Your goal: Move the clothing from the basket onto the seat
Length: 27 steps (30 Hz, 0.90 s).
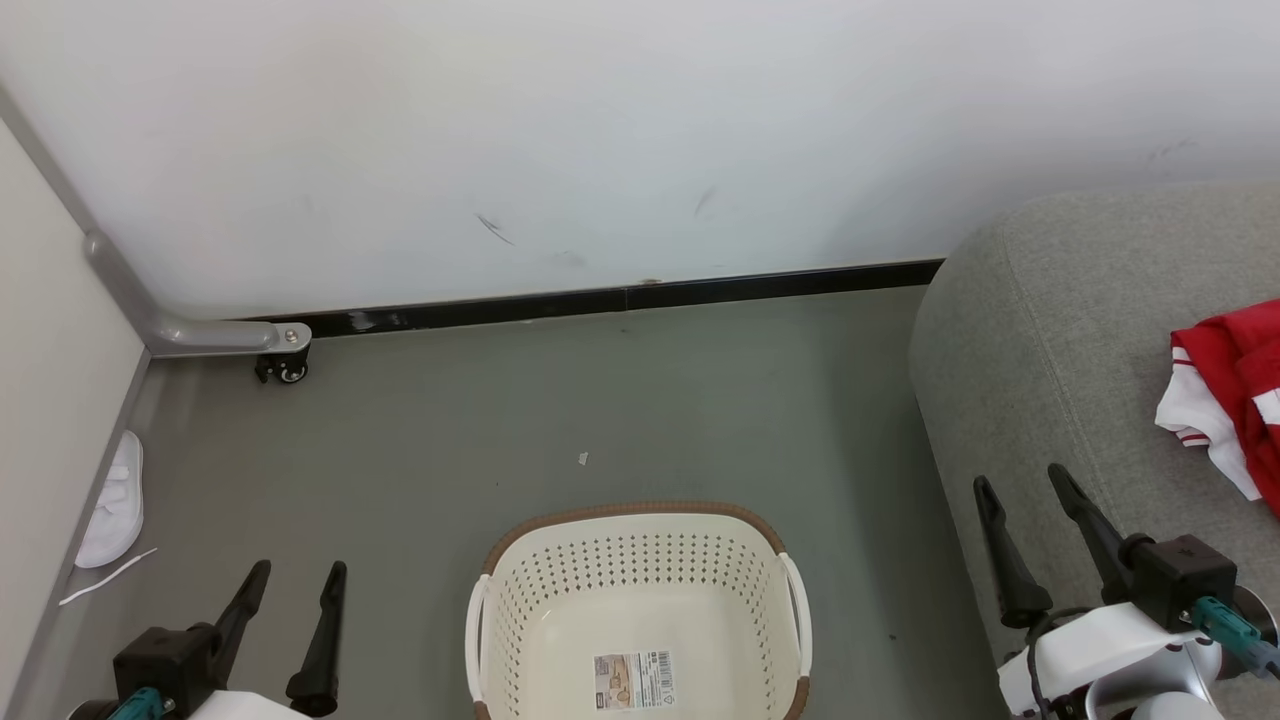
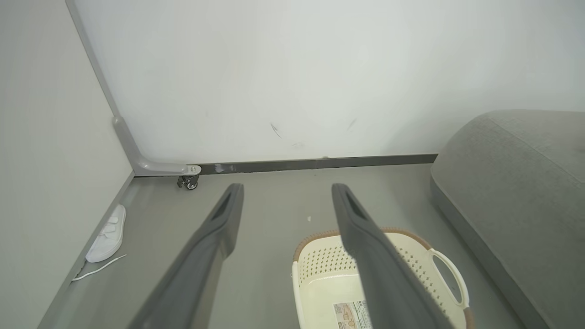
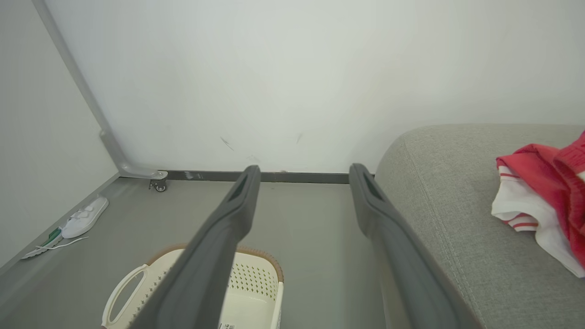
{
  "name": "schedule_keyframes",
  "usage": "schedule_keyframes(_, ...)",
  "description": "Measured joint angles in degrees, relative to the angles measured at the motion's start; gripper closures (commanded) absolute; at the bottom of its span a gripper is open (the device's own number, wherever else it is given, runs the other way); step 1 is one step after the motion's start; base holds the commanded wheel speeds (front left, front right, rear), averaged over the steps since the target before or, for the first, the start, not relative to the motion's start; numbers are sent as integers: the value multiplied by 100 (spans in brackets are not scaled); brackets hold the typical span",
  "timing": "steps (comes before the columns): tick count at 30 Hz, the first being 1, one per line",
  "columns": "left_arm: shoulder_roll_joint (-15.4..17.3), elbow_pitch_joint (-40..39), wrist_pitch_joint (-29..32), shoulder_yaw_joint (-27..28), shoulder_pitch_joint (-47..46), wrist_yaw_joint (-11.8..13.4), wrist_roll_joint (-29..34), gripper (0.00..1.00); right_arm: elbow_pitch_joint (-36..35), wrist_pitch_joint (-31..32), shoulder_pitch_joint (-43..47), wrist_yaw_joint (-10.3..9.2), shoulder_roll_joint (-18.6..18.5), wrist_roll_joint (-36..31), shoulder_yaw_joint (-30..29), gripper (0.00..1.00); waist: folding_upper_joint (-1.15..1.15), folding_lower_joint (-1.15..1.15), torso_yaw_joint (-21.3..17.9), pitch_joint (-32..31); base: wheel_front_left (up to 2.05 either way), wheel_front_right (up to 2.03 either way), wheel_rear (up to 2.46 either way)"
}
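In the lower middle the laundry basket (image 1: 630, 512) sits empty, red clothing (image 1: 1230, 360) maybe all on the sofa (image 1: 1050, 350), so left claw (image 1: 300, 567) and right claw (image 1: 1020, 477), both apart, should rest.

One basket (image 1: 640, 512) stands on the floor, with one label (image 1: 633, 681) on its bottom. One grey seat (image 1: 1050, 330) carries one red-and-white heap of clothing (image 1: 1235, 380); I cannot tell how many pieces. One white slipper (image 1: 112, 505) lies at the floor's left edge. Two grippers, the left gripper (image 1: 300, 567) and the right gripper (image 1: 1020, 478), have two fingers each.
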Motion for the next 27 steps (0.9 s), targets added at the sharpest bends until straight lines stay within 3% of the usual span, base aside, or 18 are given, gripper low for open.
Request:
schedule_keyframes(20, -102, 118, 0, 308, 99, -1, 48, 0, 8, 0, 4, 0, 3, 0, -3, 0, 0, 0, 2, -29, 0, 0, 0)
schedule_keyframes(21, -102, 118, 0, 308, 99, -1, 48, 100, 8, 0, 4, 0, 3, 0, -3, 100, 0, 0, 2, -29, 0, 0, 0)
schedule_keyframes(27, -446, 342, 10, 181, 186, -4, 26, 100, 342, 3, 148, 1, 102, -9, 10, 100, 0, 0, 3, -30, 0, 0, 0)
